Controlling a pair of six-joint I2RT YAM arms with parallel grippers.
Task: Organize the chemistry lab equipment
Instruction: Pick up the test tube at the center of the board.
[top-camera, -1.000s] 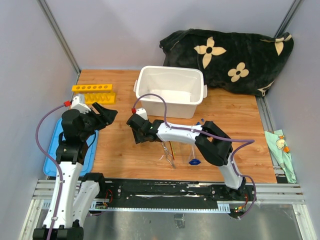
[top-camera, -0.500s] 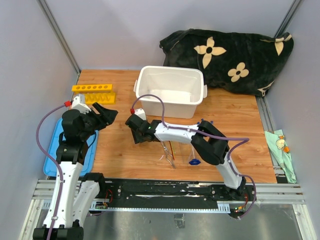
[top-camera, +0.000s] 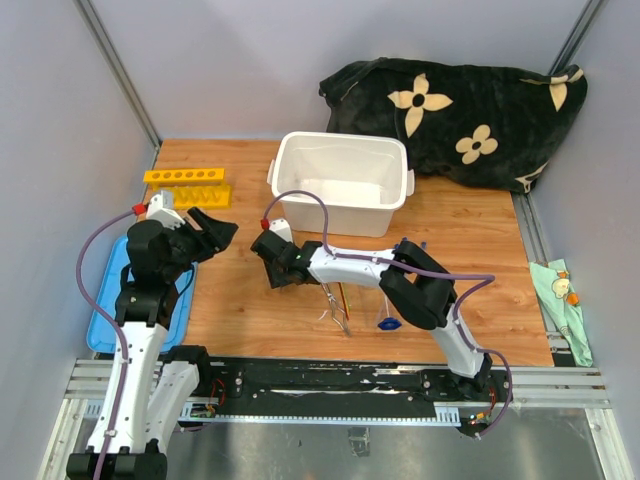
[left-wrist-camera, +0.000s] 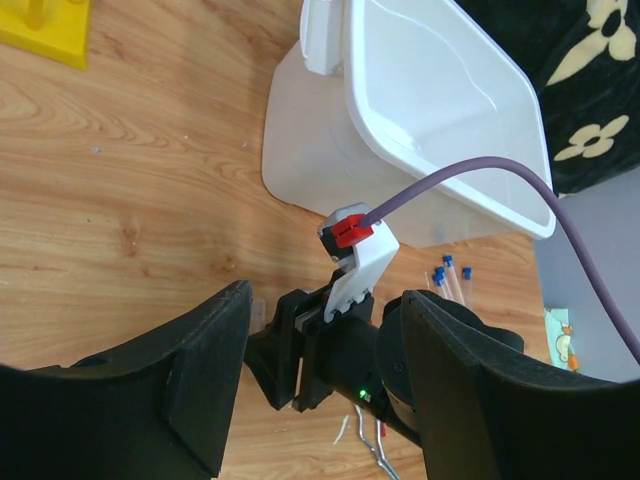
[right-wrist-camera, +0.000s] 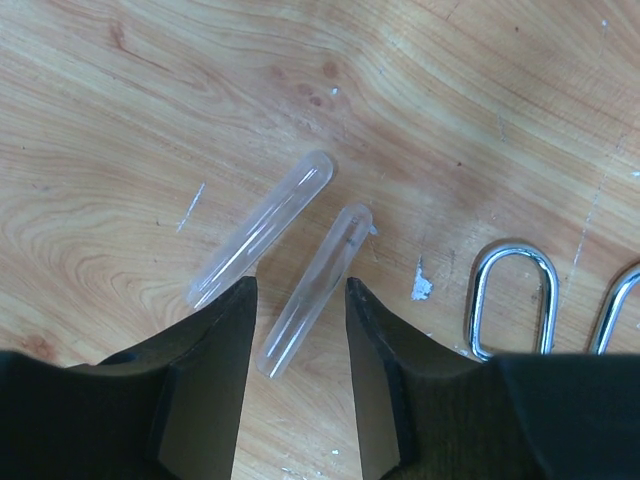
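glass tube (right-wrist-camera: 318, 283) between right end effector (right-wrist-camera: 297, 385) fingers (right-wrist-camera: 200, 400)

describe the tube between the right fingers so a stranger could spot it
On the wooden table near the white bin, the right gripper hangs over two clear capless tubes. The wanted tube ends between the fingers and lies nearer the metal loops than the other tube.

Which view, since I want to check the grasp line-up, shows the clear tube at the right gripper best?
Right wrist: the clear tube lies full-length on the wood between the open right gripper's fingers, a second tube beside it. Top external hides it under that gripper; left wrist shows no clear sign of it.
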